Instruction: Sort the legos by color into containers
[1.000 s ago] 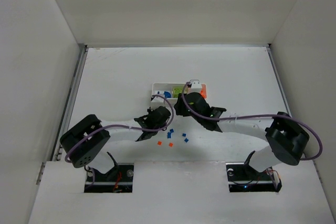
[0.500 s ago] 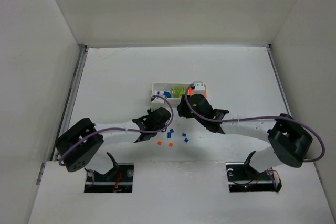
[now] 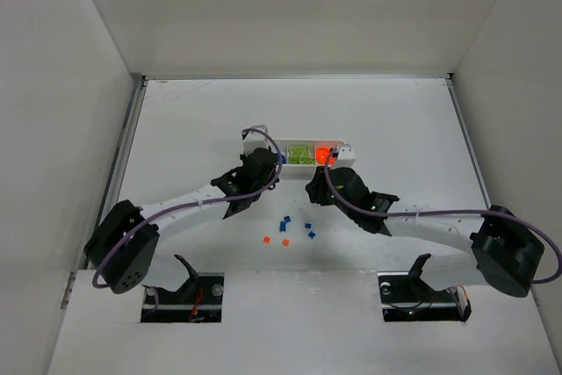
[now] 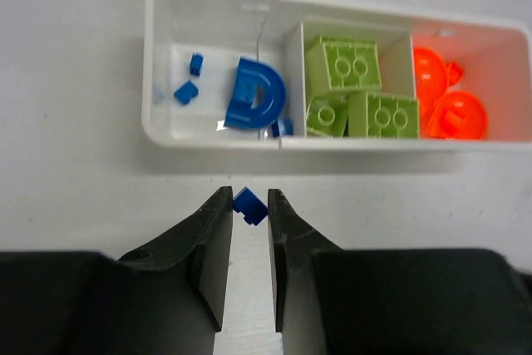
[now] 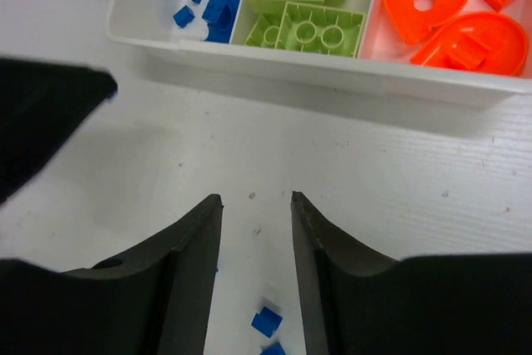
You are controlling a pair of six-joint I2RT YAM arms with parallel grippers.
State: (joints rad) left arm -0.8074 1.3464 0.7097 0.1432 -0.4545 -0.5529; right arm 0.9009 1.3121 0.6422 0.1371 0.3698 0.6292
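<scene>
My left gripper [image 4: 247, 199] is shut on a tiny blue lego [image 4: 250, 206], just short of the near wall of the white tray [image 4: 208, 140]. The containers are its three compartments. The left one holds a blue arch [image 4: 256, 104] and specks, the middle one green bricks [image 4: 349, 64], the right one orange pieces [image 4: 449, 114]. From above, the left gripper [image 3: 266, 162] covers the tray's left end [image 3: 347, 148]. My right gripper [image 5: 256, 199] is open and empty over bare table, a short way before the tray [image 5: 332, 72]. Loose blue legos [image 5: 267, 322] lie below its fingers.
Loose blue legos [image 3: 284, 221] and two orange ones [image 3: 266, 239] lie on the table between the arms, nearer than the tray. The right gripper [image 3: 320, 186] hangs just right of them. White walls enclose the table on three sides.
The left gripper has carried the blue lego away from the loose pile up to the tray's left end. The right gripper has drawn back from the orange compartment and narrowed a little.
</scene>
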